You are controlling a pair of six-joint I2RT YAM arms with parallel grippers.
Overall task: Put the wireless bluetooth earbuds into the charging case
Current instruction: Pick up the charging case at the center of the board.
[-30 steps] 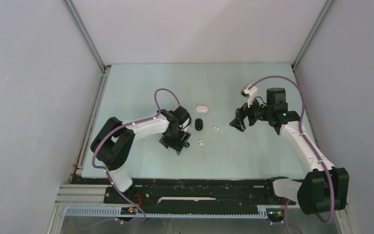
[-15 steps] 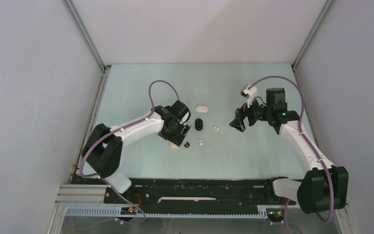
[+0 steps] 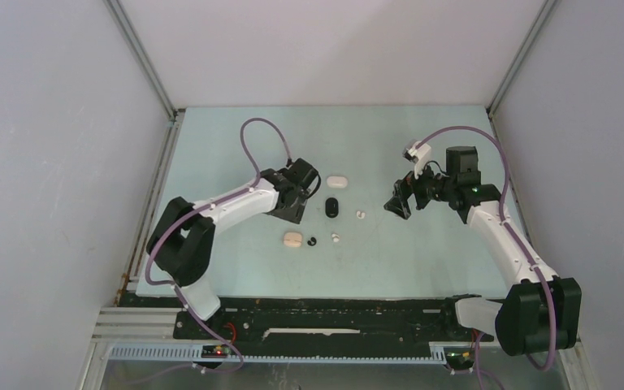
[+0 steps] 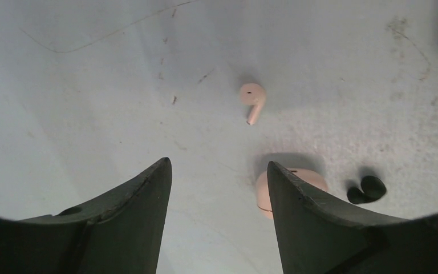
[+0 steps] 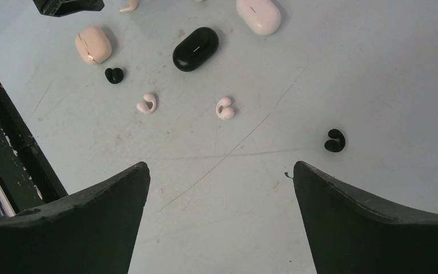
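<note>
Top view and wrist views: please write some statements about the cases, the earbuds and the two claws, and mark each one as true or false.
1. Three cases lie on the table: a beige case, a black case and a white case. True.
2. The right claw holds a black earbud. False: it is open and empty. The nearest black earbud lies on the table ahead of it.
3. Two white earbuds lie loose on the table. True.
4. The left claw grips the beige case. False: it is open and empty. The case lies on the table, not between its fingers.
</note>
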